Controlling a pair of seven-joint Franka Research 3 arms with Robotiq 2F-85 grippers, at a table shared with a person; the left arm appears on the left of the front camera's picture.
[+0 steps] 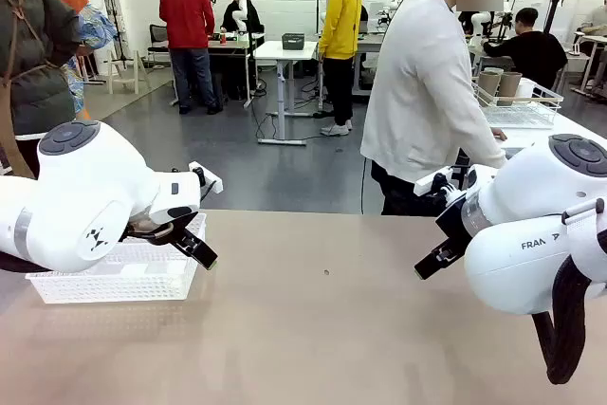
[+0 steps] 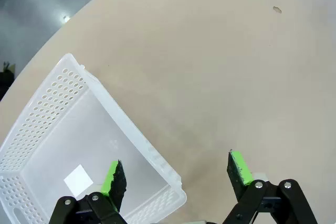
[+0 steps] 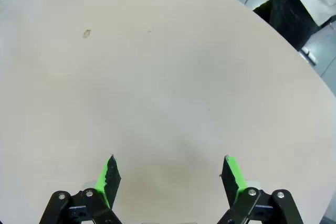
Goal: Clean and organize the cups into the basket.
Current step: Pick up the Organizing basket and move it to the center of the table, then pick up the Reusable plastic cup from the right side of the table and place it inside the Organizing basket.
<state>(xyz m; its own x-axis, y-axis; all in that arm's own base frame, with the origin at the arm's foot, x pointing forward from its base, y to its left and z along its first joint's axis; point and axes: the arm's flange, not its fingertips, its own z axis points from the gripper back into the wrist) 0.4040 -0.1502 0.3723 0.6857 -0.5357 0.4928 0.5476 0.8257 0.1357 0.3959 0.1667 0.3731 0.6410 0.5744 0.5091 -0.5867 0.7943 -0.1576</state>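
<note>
White, shallow and lattice-sided, the plastic basket sits on the tan table. The left gripper hovers above its rim, fingers spread. The right gripper, likewise spread, hangs well apart. Tan-brown cups stand far beyond, in a wire rack.

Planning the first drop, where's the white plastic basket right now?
The basket sits at the table's left side in the front view, partly beneath the left gripper.
</note>
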